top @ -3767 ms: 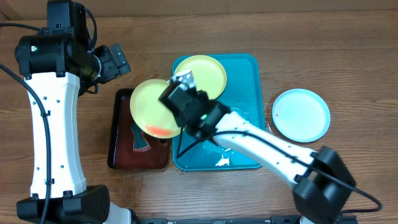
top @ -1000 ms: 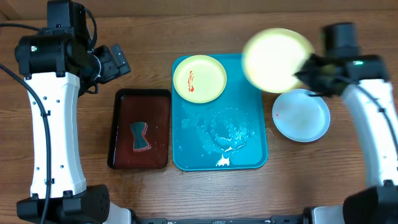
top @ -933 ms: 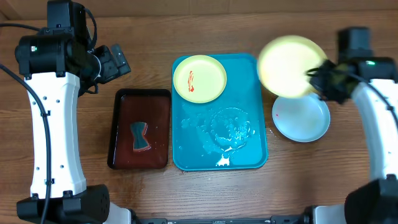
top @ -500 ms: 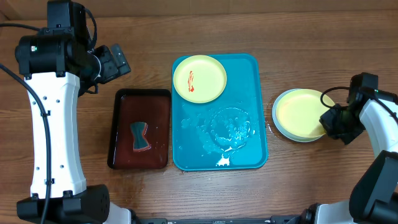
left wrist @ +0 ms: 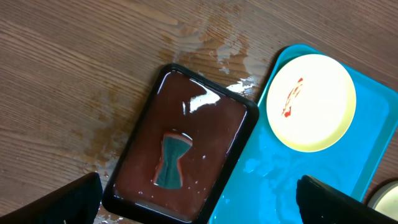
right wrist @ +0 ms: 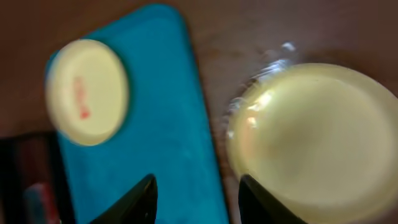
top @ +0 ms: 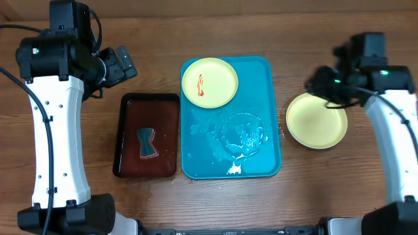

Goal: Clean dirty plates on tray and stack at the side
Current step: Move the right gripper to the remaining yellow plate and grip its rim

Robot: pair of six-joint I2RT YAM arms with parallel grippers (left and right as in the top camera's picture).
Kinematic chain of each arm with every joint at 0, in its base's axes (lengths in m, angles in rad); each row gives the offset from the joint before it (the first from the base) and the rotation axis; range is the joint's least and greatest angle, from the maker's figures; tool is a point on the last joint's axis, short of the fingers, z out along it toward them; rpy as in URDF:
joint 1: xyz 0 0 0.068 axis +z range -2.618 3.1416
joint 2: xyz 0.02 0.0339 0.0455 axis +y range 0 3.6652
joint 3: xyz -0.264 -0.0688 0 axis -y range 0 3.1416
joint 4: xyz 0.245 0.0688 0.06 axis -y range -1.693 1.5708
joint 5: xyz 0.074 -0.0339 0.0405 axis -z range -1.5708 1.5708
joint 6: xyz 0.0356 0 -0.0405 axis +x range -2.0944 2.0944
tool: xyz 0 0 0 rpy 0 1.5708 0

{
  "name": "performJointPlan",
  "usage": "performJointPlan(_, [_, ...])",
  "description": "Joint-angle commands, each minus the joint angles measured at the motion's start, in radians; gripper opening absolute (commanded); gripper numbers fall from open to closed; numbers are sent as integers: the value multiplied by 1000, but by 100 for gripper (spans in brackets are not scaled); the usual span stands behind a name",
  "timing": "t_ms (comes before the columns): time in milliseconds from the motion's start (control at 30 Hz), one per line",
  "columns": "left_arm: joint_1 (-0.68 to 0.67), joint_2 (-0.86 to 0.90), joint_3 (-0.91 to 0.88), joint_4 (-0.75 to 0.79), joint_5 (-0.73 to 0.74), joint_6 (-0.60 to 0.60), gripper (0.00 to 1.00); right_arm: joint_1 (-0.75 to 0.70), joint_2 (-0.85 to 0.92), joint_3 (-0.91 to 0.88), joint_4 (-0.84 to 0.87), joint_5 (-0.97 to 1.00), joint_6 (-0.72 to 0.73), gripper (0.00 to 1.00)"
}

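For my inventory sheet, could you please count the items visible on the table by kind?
Plates: 3, the smeared plate on the turquoise tray and the clean plate stacked on another on the table to its right.
Trays: 2, the turquoise one and the dark tray.
Teal sponge: 1.
Total: 6.

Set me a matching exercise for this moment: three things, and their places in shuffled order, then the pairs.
1. round yellow-green plastic plate with a red smear
2. round clean yellow-green plastic plate
3. hourglass-shaped teal sponge

A. in the dark red-brown rectangular tray
B. on the turquoise rectangular plastic tray
C. off that tray, to its right

Pairs: 1-B; 2-C; 3-A
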Motion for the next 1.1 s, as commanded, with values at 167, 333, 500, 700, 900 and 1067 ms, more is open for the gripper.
performJointPlan(167, [3,-20,19,2,0,11,100,328,95,10,282,174,-51,46])
performJointPlan(333, [3,-20,19,2,0,11,100,413,272,10,435,299,-52,51])
performJointPlan(500, [3,-20,19,2,0,11,100,412,445,10,595,330,-71,61])
performJointPlan(700, [3,-20,19,2,0,11,100,412,599,10,680,330,-84,55])
performJointPlan(900, [3,-20,19,2,0,11,100,412,603,17,639,330,-75,4])
performJointPlan(1067, [3,-20,19,2,0,11,100,411,483,37,504,330,-23,4])
